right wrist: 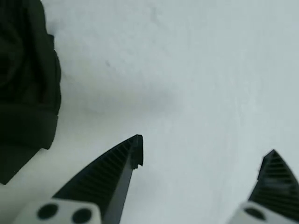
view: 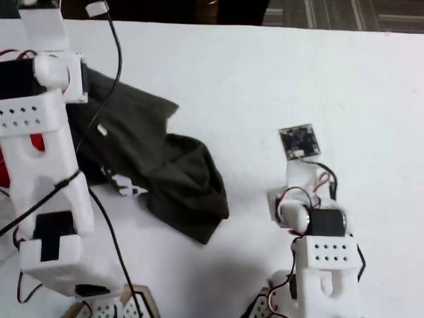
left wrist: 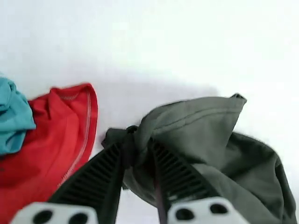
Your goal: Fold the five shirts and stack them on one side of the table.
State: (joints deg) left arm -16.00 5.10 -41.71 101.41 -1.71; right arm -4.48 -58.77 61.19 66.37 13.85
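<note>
A dark olive shirt lies crumpled on the white table, left of centre. In the left wrist view my left gripper is shut on a bunched edge of this olive shirt, lifting it a little off the table. Beside it lie a red shirt and a teal shirt. The left arm stands over the shirt's left part in the high view. My right gripper is open above bare table, with the dark shirt off to one side. The right arm is at the front right.
A red patch of cloth shows behind the left arm at the table's left edge. Cables hang over the shirt. The far edge of the table meets a dark floor beyond it.
</note>
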